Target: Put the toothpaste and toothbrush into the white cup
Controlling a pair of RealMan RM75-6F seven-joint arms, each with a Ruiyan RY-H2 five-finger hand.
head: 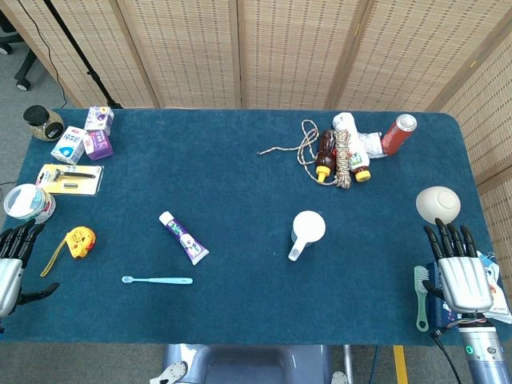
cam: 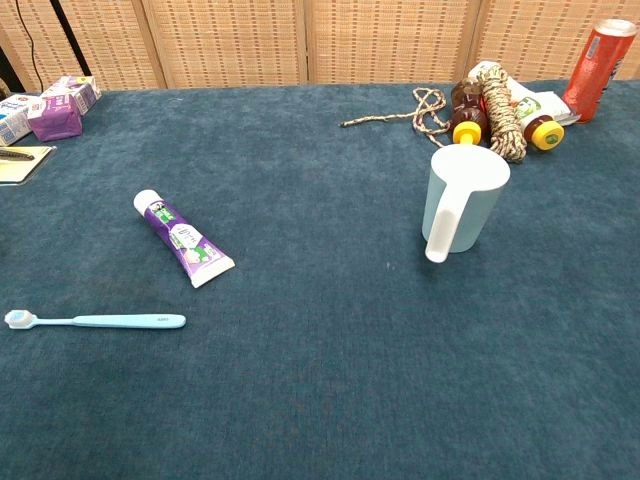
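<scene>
The white cup (head: 307,229) (cam: 464,201) stands upright right of centre, its handle toward me. A purple and white toothpaste tube (head: 183,238) (cam: 184,239) lies flat left of centre, cap pointing away. Nearer me lies a light blue toothbrush (head: 158,280) (cam: 96,321), bristle head to the left. My left hand (head: 14,260) hovers at the table's left edge, fingers spread, holding nothing. At the front right corner my right hand (head: 458,266) is also spread and empty. Neither hand shows in the chest view.
Bottles and a coil of rope (head: 342,154) (cam: 497,112) crowd the back right, with a red can (head: 398,133) (cam: 599,57). Small boxes (head: 83,138), a razor pack (head: 70,178), a jar (head: 42,122), a lidded tub (head: 29,202) and a yellow tape measure (head: 79,241) sit at left. An upside-down cream bowl (head: 438,204) and green brush (head: 421,297) lie beside my right hand.
</scene>
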